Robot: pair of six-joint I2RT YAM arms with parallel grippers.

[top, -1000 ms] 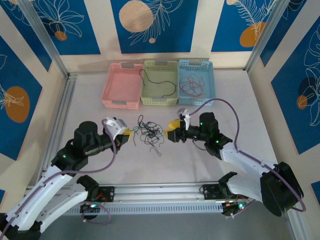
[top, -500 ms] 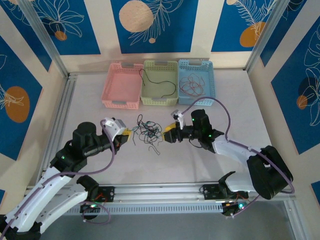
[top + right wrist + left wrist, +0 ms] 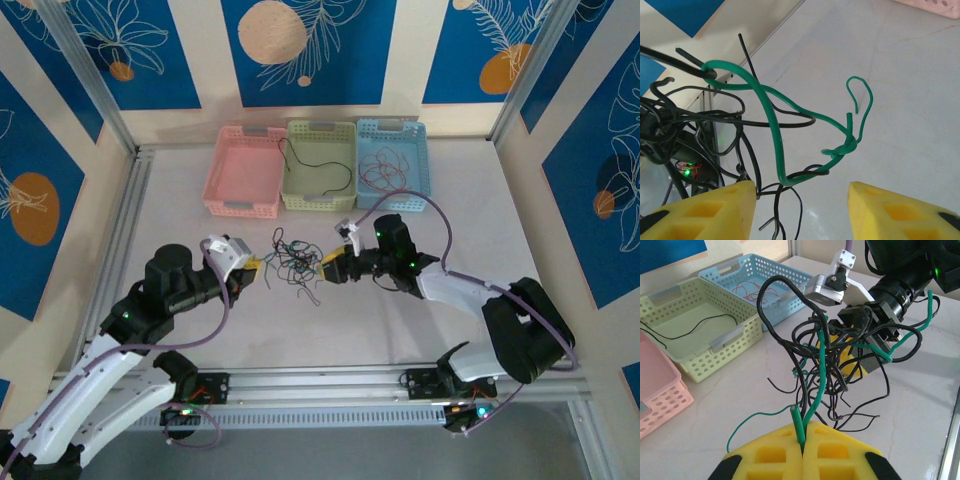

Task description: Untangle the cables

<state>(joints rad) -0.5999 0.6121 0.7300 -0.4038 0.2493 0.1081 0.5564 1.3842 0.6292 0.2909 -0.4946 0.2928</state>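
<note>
The knot of black and green cables (image 3: 296, 268) lay near the middle of the white table (image 3: 400, 320), between the two grippers; in the left wrist view its strands rose off the surface in loose loops; one green cable (image 3: 812, 400) ran down from the knot into the left gripper (image 3: 802, 445), whose yellow pads (image 3: 840, 460) were pressed together with the cable's end pinched in the seam; the right gripper (image 3: 330, 268) sat at the knot's right edge, jaws parted; in its own wrist view a clear gap stood between its yellow pads (image 3: 715, 207), and a looping green strand with thin black ones hung in and above that gap, none visibly squeezed; whether any strand touched a pad could not be told. At the table's far edge stood three baskets side by side; the pink basket (image 3: 240, 207) on the left; the yellow-green basket (image 3: 318, 126) in the middle, holding a single black cable (image 3: 347, 175); the blue basket (image 3: 392, 126) on the right, holding reddish cables (image 3: 385, 170).
</note>
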